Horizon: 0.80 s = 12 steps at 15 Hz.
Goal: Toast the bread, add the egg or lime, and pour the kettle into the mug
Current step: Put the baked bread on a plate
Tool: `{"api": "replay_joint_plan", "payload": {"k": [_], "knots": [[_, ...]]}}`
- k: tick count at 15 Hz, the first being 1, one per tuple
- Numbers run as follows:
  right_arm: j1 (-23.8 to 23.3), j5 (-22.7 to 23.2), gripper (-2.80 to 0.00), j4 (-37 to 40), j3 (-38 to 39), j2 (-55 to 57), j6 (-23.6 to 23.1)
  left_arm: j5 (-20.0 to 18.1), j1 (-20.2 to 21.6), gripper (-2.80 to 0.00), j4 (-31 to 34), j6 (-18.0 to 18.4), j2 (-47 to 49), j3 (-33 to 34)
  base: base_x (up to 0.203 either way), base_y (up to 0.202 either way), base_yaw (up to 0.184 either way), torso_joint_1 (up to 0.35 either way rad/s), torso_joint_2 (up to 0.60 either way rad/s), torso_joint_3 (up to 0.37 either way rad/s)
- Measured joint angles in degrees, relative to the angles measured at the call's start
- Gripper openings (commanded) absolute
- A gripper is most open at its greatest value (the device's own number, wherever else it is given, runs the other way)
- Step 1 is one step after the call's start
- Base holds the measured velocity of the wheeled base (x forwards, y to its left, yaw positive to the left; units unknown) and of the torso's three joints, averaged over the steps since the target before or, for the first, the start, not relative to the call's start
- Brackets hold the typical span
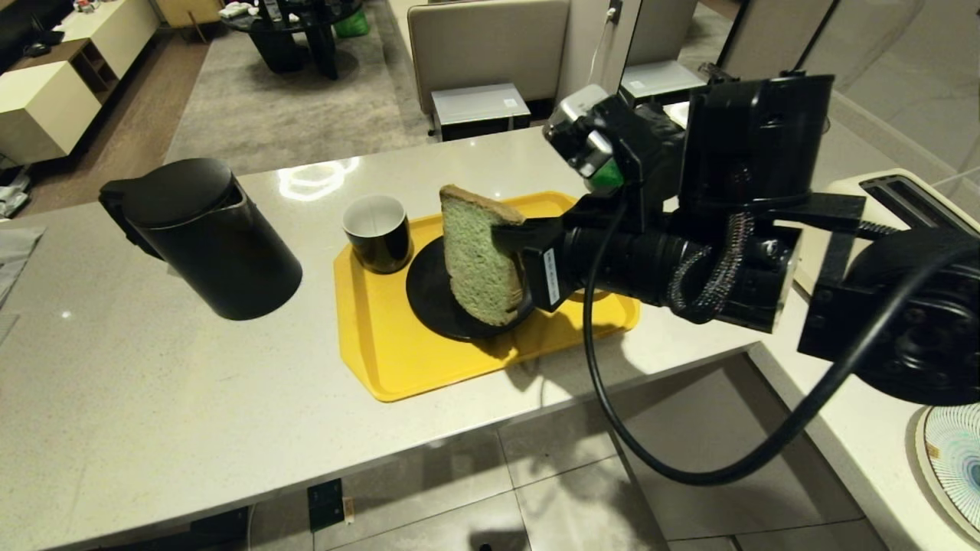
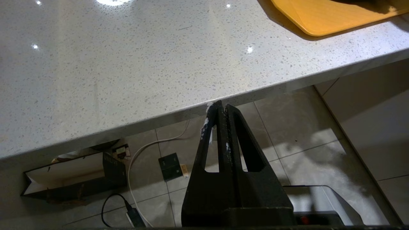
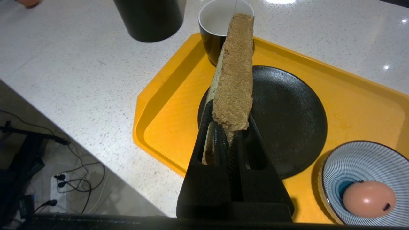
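dim warm light, glare on the counter.

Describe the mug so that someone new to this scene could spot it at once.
Find the yellow tray on the pale counter. The mug stands in the tray's far left corner, beside the black plate. It is small, glossy black outside, white inside, unlike the far larger matte black kettle off the tray.
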Motion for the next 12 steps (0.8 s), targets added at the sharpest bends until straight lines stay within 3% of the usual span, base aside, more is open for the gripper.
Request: {"api": "replay_joint_plan", "payload": {"k": [12], "knots": [[0.6, -0.1, -2.80, -6.7, -3.9, 13.0, 0.1, 0.0, 0.0, -2.80, 0.0, 0.0, 0.0, 0.0, 0.000, 0.000, 0.000, 0.000, 0.00, 0.000]]}}
